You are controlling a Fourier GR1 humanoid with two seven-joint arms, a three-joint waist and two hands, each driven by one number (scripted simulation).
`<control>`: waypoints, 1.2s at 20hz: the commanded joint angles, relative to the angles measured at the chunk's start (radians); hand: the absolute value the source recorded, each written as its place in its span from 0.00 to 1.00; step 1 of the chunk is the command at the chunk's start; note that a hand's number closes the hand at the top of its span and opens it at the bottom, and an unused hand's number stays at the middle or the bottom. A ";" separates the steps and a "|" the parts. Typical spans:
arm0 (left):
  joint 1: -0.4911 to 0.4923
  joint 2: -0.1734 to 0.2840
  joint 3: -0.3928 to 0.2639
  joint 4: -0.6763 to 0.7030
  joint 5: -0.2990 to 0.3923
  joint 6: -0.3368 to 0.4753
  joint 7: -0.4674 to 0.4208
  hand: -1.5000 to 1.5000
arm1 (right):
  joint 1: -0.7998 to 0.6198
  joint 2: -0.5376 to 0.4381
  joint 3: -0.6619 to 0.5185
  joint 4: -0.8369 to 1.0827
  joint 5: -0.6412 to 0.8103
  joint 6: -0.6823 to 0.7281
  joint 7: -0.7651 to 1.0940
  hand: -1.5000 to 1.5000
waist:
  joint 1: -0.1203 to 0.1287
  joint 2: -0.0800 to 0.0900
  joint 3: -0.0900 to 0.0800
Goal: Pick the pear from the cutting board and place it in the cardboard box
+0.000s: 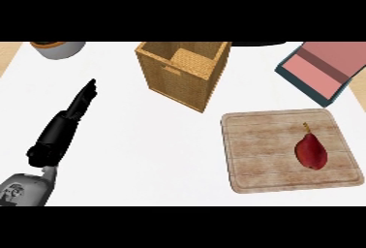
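the dark red, smooth-skinned pear [312, 151] lies at three o'clock on the pale wooden cutting board [265, 155], likely light, slippery and bruisable, best cupped round its belly, while the left hand [68, 121] rests with fingers straight.

Red pear [312, 151] on cutting board [265, 145], cardboard box [178, 77] beyond, left hand [68, 121] straight-fingered.
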 commanded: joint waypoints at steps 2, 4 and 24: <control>-0.044 0.037 0.028 -0.022 0.020 -0.069 0.017 0.50 | 0.103 -0.102 -0.052 -0.032 0.092 0.072 -0.123 0.00 | 0.035 0.006 -0.001; -0.031 0.015 0.014 -0.027 0.018 -0.076 0.025 0.50 | 0.119 -0.144 -0.057 -0.095 0.103 0.115 -0.044 0.00 | 0.040 0.006 -0.001; -0.024 -0.046 0.007 -0.073 -0.051 -0.085 0.052 0.50 | -0.069 -0.162 0.492 -0.419 0.330 0.434 0.811 0.00 | 0.078 0.010 -0.001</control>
